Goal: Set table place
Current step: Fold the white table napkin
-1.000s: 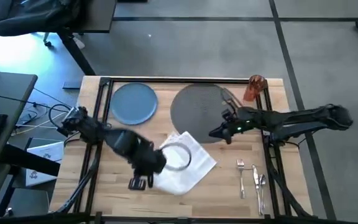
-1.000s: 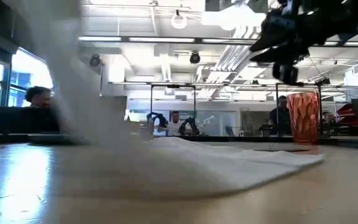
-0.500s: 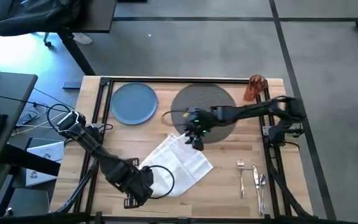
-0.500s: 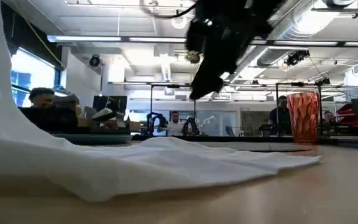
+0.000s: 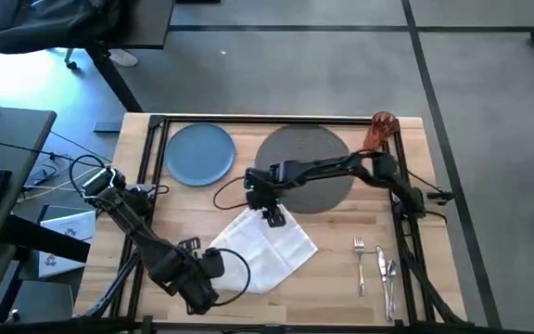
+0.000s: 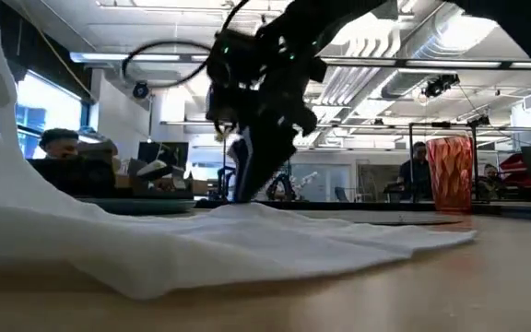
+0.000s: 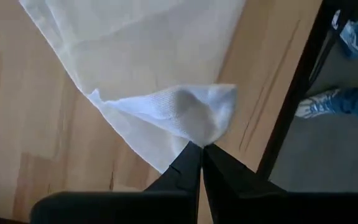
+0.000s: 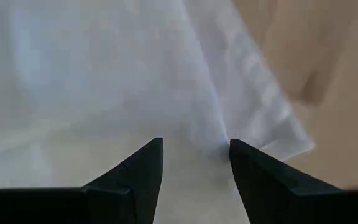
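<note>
The right gripper, jaws spread, has swept from the round grey mat down onto the crumpled white cloth napkin at lower centre, whose corner the left gripper pinches, ready for spreading.

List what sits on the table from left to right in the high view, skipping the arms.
Blue plate → white napkin → grey mat → fork → knife → spoon. The orange cup, at the far edge, stands above the cutlery's span, so its place is unclear.
</note>
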Tool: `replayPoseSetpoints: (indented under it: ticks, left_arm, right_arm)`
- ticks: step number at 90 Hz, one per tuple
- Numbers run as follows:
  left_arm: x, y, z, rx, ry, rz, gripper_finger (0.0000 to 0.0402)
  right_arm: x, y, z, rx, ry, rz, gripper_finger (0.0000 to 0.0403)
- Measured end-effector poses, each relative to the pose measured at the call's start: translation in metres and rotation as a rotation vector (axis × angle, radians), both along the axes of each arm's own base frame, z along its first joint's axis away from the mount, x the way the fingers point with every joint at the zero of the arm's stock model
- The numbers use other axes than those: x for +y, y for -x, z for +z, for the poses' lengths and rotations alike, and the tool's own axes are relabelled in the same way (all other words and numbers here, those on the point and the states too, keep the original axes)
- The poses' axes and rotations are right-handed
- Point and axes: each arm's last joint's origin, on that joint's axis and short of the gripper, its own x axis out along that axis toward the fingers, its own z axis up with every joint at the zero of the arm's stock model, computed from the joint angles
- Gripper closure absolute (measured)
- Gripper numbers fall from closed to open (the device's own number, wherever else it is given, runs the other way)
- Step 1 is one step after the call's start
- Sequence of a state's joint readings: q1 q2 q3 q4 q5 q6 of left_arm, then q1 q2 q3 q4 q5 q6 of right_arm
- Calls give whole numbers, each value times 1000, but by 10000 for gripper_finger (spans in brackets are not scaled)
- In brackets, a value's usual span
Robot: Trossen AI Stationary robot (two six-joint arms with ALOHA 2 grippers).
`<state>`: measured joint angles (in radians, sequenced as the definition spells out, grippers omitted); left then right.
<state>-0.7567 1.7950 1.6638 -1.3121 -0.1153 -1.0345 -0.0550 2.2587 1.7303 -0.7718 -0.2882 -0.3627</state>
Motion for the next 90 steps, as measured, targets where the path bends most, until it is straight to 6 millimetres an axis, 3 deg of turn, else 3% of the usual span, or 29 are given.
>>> replayPoseSetpoints:
  ticks: [11,27,34,55,69,77,85,90]
  left_arm:
    - [0,0,0,-7,-5,12,402]
    - [2,0,0,-23,-38,68,402]
    - [6,2,2,-32,-68,130,402]
    - [29,17,29,-226,-170,391,402]
    - [43,24,46,-359,-207,434,402]
    - [47,23,48,-369,-239,402,402]
    - [52,21,47,-354,-288,365,402]
    - [55,17,45,-346,-331,340,402]
  right_arm:
    - [1,4,-6,82,-3,23,269]
    - [3,16,-3,179,-6,42,379]
    - [4,23,4,225,-13,35,394]
    - [13,63,63,267,-166,7,402]
    - [27,112,99,237,-354,21,403]
    - [30,137,102,220,-188,-64,403]
    - [27,158,104,184,69,-251,403]
    - [26,170,104,156,135,-379,403]
